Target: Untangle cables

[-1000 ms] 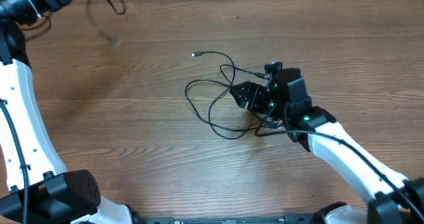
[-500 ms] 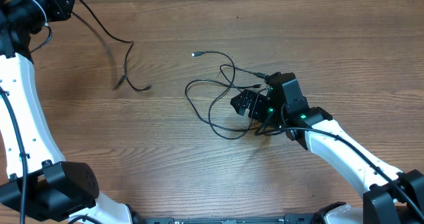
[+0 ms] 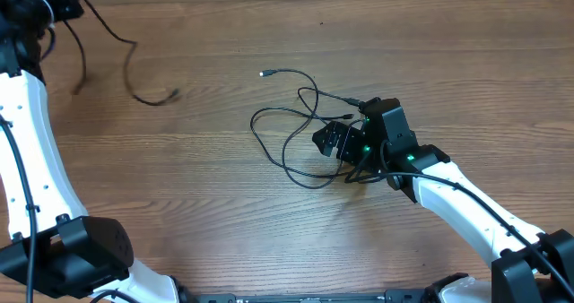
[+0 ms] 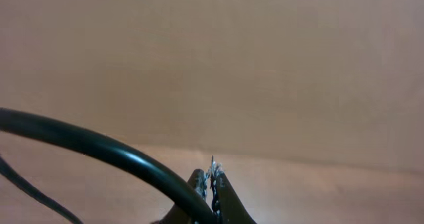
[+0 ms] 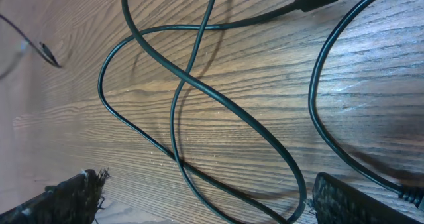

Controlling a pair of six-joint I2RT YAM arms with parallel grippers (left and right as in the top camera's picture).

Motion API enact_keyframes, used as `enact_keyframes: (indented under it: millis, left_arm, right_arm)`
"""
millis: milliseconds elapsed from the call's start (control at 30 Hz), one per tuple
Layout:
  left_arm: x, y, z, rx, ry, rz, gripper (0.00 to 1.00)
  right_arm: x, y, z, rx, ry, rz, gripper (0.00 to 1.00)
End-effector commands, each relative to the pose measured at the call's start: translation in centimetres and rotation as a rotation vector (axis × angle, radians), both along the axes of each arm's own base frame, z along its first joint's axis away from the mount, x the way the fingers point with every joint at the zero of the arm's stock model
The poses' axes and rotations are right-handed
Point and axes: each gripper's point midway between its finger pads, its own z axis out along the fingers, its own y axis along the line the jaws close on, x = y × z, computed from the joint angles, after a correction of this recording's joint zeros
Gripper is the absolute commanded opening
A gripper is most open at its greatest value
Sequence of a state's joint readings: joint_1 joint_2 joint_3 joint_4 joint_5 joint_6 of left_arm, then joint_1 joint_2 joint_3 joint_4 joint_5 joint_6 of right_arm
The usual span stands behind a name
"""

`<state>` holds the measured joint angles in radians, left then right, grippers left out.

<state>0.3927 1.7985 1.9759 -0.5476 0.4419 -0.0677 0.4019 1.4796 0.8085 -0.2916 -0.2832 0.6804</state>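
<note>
Your left pincer [image 3: 63, 0], far left corner, holds one cable [image 3: 134, 43]; your right pincer [image 3: 328, 140] sits over the tangle [image 3: 289, 111] on the worktop [image 3: 224, 231].

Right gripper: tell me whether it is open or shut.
Open: right gripper jaws stand wide apart in its wrist view; cables lie loose between them.

A brown wood-grain table [image 3: 179, 204] fills the overhead view, grain running left to right, with a small dark speck [image 3: 321, 22] near its far edge.
</note>
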Motion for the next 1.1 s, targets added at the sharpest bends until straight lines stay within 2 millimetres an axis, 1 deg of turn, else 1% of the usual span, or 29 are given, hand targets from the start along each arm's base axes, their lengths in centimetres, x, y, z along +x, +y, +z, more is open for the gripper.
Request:
enact_keyframes:
  millis: [0, 133, 200, 267, 300, 367, 433, 533, 567, 633, 667, 700, 733, 767, 800, 833, 867, 900, 967, 1067]
  left_arm:
    - [0.0, 4.1, 2.2, 0.048, -0.080, 0.130, 0.04]
    - [-0.6, 7.8, 5.8, 0.083, -0.224, 0.198, 0.04]
    - [-0.9, 9.3, 7.0, 0.112, -0.279, 0.222, 0.04]
    - [-0.7, 10.3, 7.0, 0.144, -0.291, 0.241, 0.04]
    - [-0.4, 10.8, 6.2, 0.154, -0.276, 0.248, 0.04]
    - [0.5, 11.6, 4.0, 0.140, -0.230, 0.263, 0.04]
    - [1.9, 12.2, 0.6, 0.110, -0.166, 0.257, 0.05]
    - [3.9, 13.2, -6.7, 0.039, -0.019, 0.252, 0.04]
    - [4.4, 13.4, -9.8, -0.002, 0.046, 0.254, 0.04]
    - [4.9, 13.5, -14.8, -0.070, 0.154, 0.259, 0.05]
    - [5.0, 13.4, -16.7, -0.094, 0.194, 0.260, 0.08]
    - [5.0, 13.3, -18.7, -0.125, 0.236, 0.266, 0.16]
    - [5.0, 13.2, -20.7, -0.154, 0.280, 0.268, 0.29]
    - [4.9, 13.0, -22.2, -0.177, 0.314, 0.272, 0.36]
    - [4.8, 12.9, -23.6, -0.201, 0.348, 0.274, 0.41]
    - [4.6, 12.8, -24.6, -0.215, 0.371, 0.275, 0.47]
    - [4.3, 12.5, -25.8, -0.231, 0.407, 0.272, 0.76]
    - [4.1, 12.3, -26.0, -0.236, 0.420, 0.271, 1.00]
    - [4.0, 12.1, -25.9, -0.240, 0.428, 0.268, 1.00]
    - [4.2, 11.0, -24.1, -0.249, 0.396, 0.228, 1.00]
  right_arm:
    - [0.2, 0.1, 0.3, -0.002, -0.011, -0.005, 1.00]
    - [0.2, 0.1, 0.3, -0.001, -0.011, -0.005, 1.00]
    - [0.2, 0.1, 0.3, -0.002, -0.011, -0.005, 1.00]
    - [0.2, 0.1, 0.3, -0.002, -0.011, -0.005, 1.00]
    - [0.2, 0.1, 0.3, -0.002, -0.011, -0.005, 1.00]
    - [0.2, 0.1, 0.3, -0.002, -0.011, -0.005, 1.00]
    - [0.2, 0.1, 0.3, -0.002, -0.011, -0.005, 1.00]
    - [0.2, 0.1, 0.3, -0.001, -0.011, -0.005, 1.00]
    - [0.2, 0.1, 0.3, -0.001, -0.011, -0.005, 1.00]
    - [0.2, 0.1, 0.3, -0.001, -0.011, -0.005, 1.00]
    - [0.2, 0.1, 0.3, -0.002, -0.011, -0.005, 1.00]
    - [0.2, 0.1, 0.3, -0.001, -0.011, -0.005, 1.00]
    - [0.2, 0.1, 0.3, -0.002, -0.011, -0.005, 1.00]
    - [0.2, 0.1, 0.3, -0.002, -0.011, -0.005, 1.00]
    - [0.2, 0.1, 0.3, -0.002, -0.011, -0.005, 1.00]
    - [0.2, 0.1, 0.3, -0.002, -0.011, -0.005, 1.00]
    - [0.2, 0.1, 0.3, -0.002, -0.011, -0.005, 1.00]
    - [0.2, 0.1, 0.3, -0.002, -0.011, -0.005, 1.00]
    - [0.2, 0.1, 0.3, -0.001, -0.011, -0.005, 1.00]
    - [0.2, 0.1, 0.3, -0.002, -0.011, -0.005, 1.00]
